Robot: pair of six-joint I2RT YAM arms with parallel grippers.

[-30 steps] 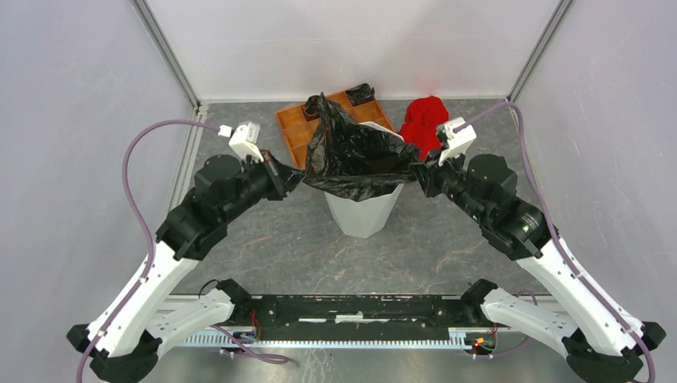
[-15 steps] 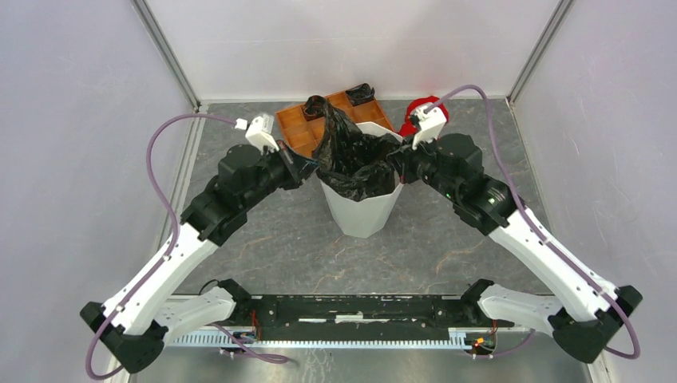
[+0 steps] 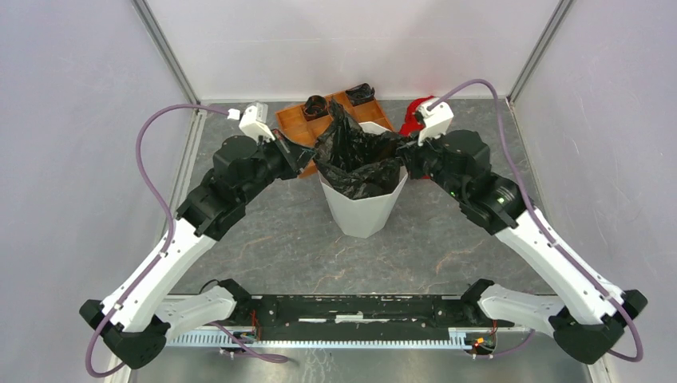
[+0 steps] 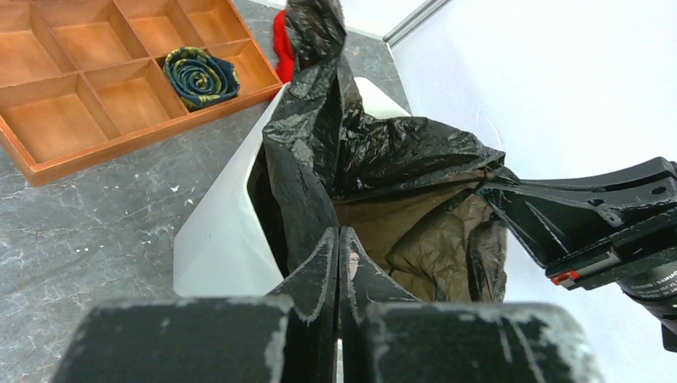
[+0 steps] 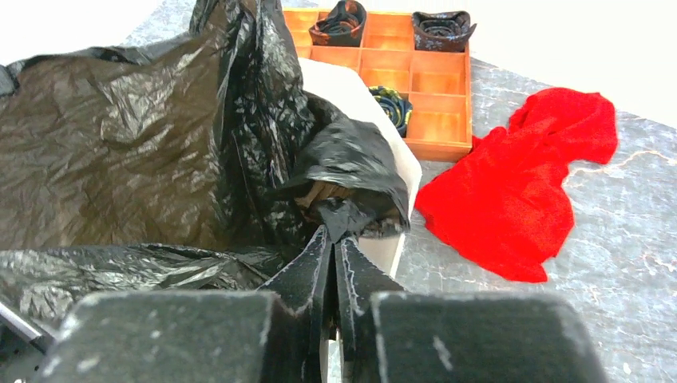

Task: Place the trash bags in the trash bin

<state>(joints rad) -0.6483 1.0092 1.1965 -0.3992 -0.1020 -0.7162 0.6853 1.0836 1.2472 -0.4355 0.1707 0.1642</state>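
The white trash bin (image 3: 363,211) stands mid-table. The black trash bag (image 3: 355,155) lies open in its mouth, with one crinkled tail standing up at the far side. My left gripper (image 3: 310,155) is at the bin's left rim, my right gripper (image 3: 405,155) at its right rim. In the left wrist view the jaws (image 4: 339,233) are pressed shut at the bag's (image 4: 375,152) edge, beside the bin wall (image 4: 219,239). In the right wrist view the gripper (image 5: 335,227) is shut on a bunched fold of the bag (image 5: 120,144) over the bin's rim (image 5: 399,163).
An orange-brown compartment tray (image 3: 291,128) holding several rolled dark items lies just behind the bin, close to my left gripper. A red cloth (image 3: 415,120) lies on the table behind my right gripper. Grey walls close in both sides and the back.
Both grippers have come inward and away from me. The bag, stretched wide above the bin a second ago, now hangs down inside its mouth with edges near the rim.
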